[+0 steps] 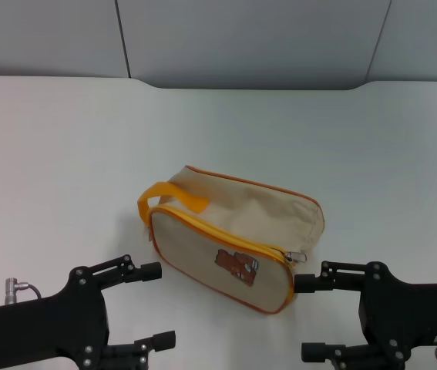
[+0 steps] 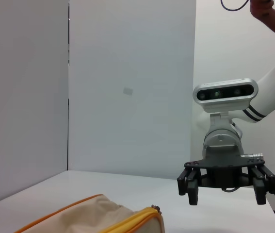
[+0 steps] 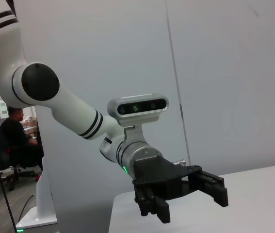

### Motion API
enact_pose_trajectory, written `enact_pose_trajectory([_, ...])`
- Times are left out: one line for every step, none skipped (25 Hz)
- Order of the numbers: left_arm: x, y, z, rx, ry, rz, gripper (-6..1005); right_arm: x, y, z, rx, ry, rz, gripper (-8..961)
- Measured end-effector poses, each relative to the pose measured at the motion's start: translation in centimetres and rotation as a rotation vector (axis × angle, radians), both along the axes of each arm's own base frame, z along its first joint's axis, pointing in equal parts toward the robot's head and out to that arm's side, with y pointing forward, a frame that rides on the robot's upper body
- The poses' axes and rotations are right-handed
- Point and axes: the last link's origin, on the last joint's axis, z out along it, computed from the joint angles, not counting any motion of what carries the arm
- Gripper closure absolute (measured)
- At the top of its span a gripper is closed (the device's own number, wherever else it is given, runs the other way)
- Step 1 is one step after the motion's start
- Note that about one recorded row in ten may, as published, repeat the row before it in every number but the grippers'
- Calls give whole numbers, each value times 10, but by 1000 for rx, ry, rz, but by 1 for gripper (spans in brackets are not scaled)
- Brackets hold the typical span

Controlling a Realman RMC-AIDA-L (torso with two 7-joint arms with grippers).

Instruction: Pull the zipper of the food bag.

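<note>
In the head view the food bag (image 1: 230,235) lies at frame centre on the white table (image 1: 56,154), its zipper (image 1: 226,240) pull at the bag's right end, flanked by the spread left gripper (image 1: 156,304) and right gripper (image 1: 304,317) at the bottom corners. The left wrist view shows the bag's top along the bottom edge and the right gripper, fingers apart, at lower right. The right wrist view shows the left gripper spread at lower centre.

Counter (image 1: 64,154) was white and matte, its far edge meeting grey wall panels. One item lay directly on it: the food bag (image 1: 233,231), beige with orange trim, resting near the front middle, long axis angled, bear-printed panel facing the near edge.
</note>
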Motion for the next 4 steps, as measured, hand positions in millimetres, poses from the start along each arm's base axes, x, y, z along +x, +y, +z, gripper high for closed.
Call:
enact_pose_trajectory([0,0,0,0,0,0,170,0,0,0,0,0,0,183])
enact_pose_trajectory([0,0,0,0,-1,0,170,0,0,0,0,0,0,183])
enact_pose_trajectory([1,0,-1,-1,-2,0,170,0,0,0,0,-1,-1,183])
enact_pose_trajectory([1,0,-1,-1,-3,-1,170,0,0,0,0,-1,0,183])
